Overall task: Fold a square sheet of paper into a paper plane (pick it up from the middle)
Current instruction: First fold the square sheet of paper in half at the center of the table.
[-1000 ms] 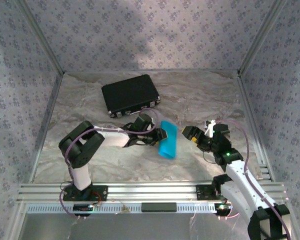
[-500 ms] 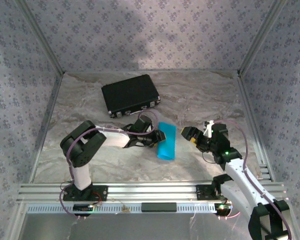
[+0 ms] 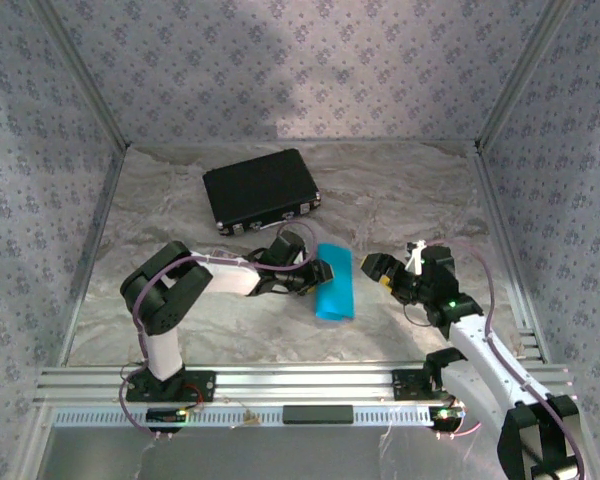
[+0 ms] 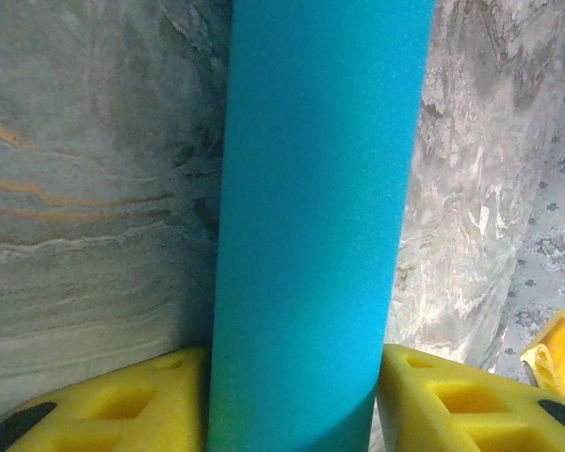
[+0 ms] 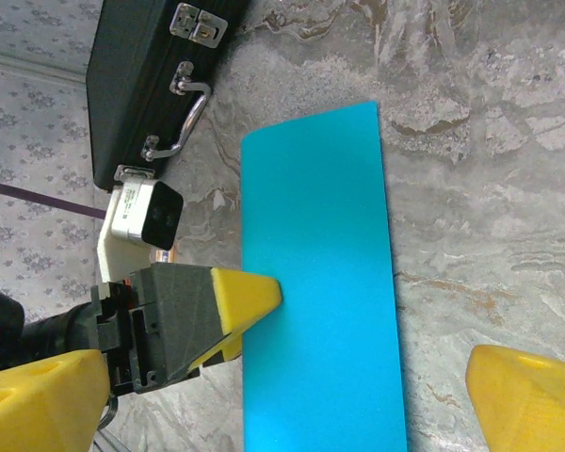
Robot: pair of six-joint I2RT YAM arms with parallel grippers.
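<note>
Folded blue sheet of paper lies flat on the table, between the two arms.
The paper is a long narrow strip, in front of the black case with its metal latches. The left fingers stand at the left long edge of the strip; I cannot tell if they press it. The right fingers are wide apart, near the other side of the strip, and hold nothing.
</note>
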